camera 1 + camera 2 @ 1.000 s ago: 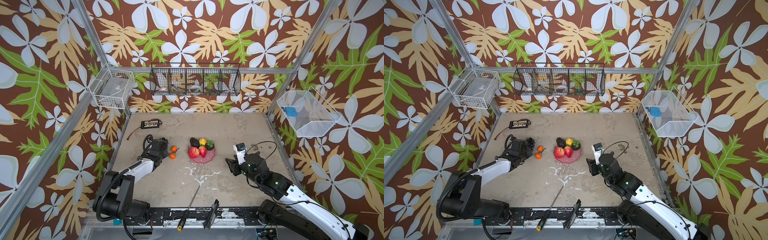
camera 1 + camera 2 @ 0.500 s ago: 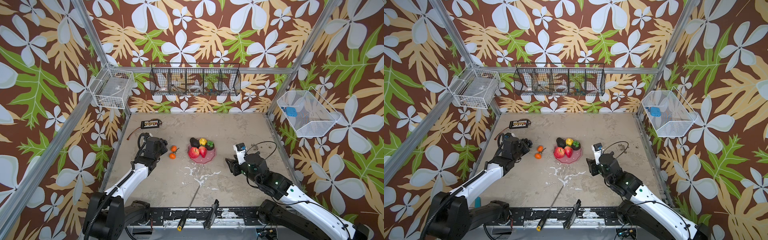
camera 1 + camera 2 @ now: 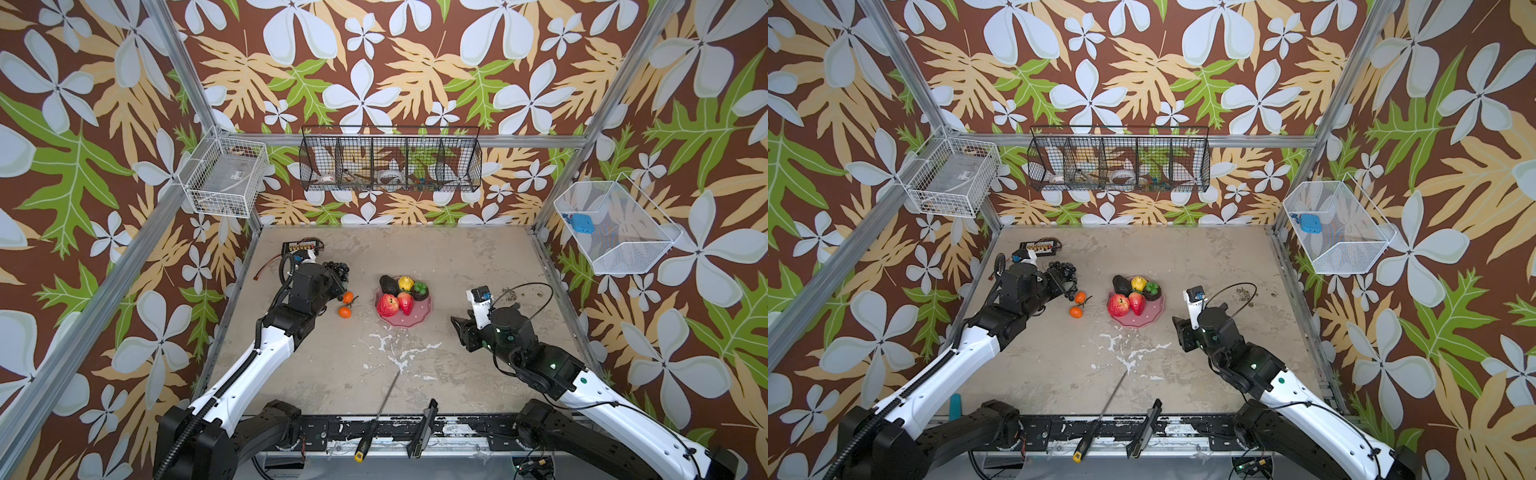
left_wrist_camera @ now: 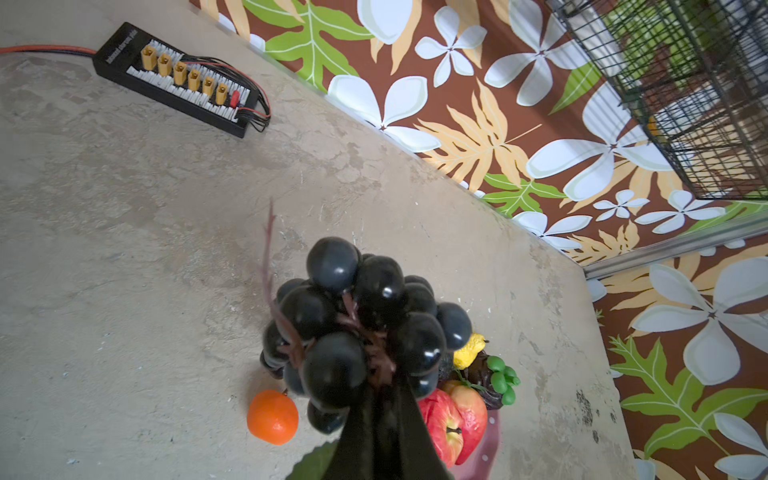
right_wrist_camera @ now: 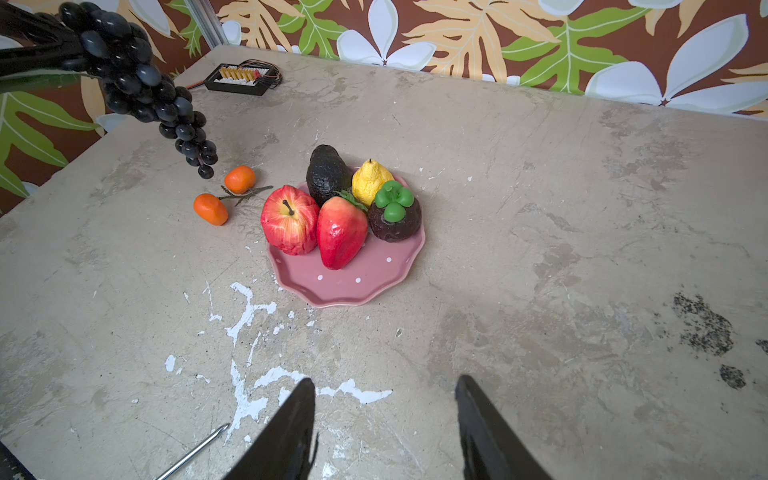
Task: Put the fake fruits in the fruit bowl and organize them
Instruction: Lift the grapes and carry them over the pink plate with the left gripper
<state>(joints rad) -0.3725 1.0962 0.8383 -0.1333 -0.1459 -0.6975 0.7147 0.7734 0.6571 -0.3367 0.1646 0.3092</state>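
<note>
Fruit bowl (image 3: 410, 321), pink with white dots, sits mid-surface (image 3: 457, 257). In both top views a red apple (image 3: 387, 305) and a strawberry (image 3: 406, 303) lie at its near side. An avocado (image 3: 388, 284), a lemon (image 3: 406, 283) and a dark piece with a green top (image 3: 420, 289) lie at its far side. Two oranges (image 3: 344, 312) rest on the surface just left of the bowl.

The left tool (image 3: 332, 284) carries the grape bunch (image 3: 338, 268) left of the oranges, and the right tool (image 3: 460, 330) hovers to the near right of the bowl.

From the left wrist, that tool is clamped tight on the bunch's stem, with grapes bulging over it. One orange and the bowl's fruits show beyond, and a connector board (image 4: 174, 79) lies far left.

From the right wrist, the bunch dangles clear of the surface above the far orange. The right tool's jaws stand apart with nothing between them.
</note>
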